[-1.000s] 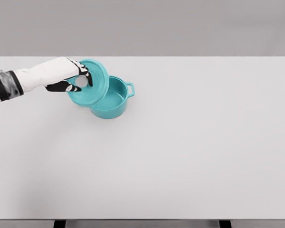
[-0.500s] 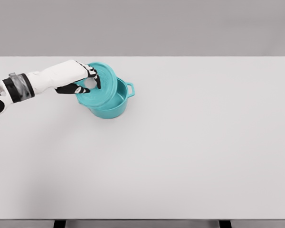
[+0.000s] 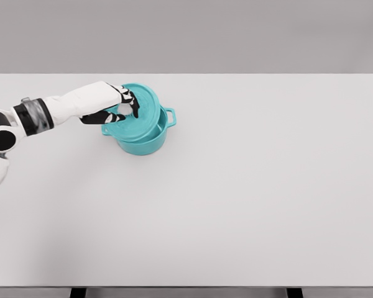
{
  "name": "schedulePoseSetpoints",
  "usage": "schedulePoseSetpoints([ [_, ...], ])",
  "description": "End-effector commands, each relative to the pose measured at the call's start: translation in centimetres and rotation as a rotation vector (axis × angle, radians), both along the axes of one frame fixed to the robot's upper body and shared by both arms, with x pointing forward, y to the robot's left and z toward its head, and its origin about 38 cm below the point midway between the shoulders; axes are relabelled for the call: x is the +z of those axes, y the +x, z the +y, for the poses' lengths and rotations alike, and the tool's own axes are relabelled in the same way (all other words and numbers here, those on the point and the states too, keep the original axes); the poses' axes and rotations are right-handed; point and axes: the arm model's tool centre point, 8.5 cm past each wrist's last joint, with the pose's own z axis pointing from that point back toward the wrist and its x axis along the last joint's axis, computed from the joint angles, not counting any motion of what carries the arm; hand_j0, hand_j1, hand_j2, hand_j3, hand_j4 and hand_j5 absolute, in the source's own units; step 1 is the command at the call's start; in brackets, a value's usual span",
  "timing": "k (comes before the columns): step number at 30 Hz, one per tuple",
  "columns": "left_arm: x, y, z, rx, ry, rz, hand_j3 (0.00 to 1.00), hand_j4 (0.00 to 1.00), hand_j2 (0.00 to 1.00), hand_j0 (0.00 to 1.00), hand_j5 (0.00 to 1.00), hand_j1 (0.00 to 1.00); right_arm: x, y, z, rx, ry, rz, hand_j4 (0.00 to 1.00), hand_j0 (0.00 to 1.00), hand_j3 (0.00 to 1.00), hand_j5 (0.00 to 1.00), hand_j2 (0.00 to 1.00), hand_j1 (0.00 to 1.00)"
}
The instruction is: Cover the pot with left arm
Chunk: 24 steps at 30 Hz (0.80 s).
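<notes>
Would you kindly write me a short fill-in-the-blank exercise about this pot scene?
1. The lid is held by the ____ hand.
2. The pot and lid share the colour ____.
3. The lid sits tilted, so the pot is not yet fully ____.
4. The pot stands on a white ____.

Missing words: left; teal; covered; table

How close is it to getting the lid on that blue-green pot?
Nearly there. Done: the left hand has gripped the teal lid and brought it over the pot. In hand: the lid is tilted, its right edge raised, with a sliver of the pot's inside showing. Left: level it, seat it on the rim and let go.
</notes>
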Motion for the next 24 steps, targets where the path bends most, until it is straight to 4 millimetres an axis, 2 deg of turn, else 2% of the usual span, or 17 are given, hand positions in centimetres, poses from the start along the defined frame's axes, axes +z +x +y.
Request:
schedulePoseSetpoints([
  [1,0.0,0.0,-0.2,0.000,-0.013,0.003,0.49,0.49,0.49,0.49,0.49,0.49,0.0,0.0,0.0,0.001,0.000,0.000,1.00,1.00,1.00,1.00,1.00,1.00],
  [24,-1.3,0.4,-1.0,0.005,-0.028,0.033,0.62,0.62,0.62,0.62,0.62,0.62,0.0,0.0,0.0,0.001,0.000,0.000,1.00,1.00,1.00,1.00,1.00,1.00],
])
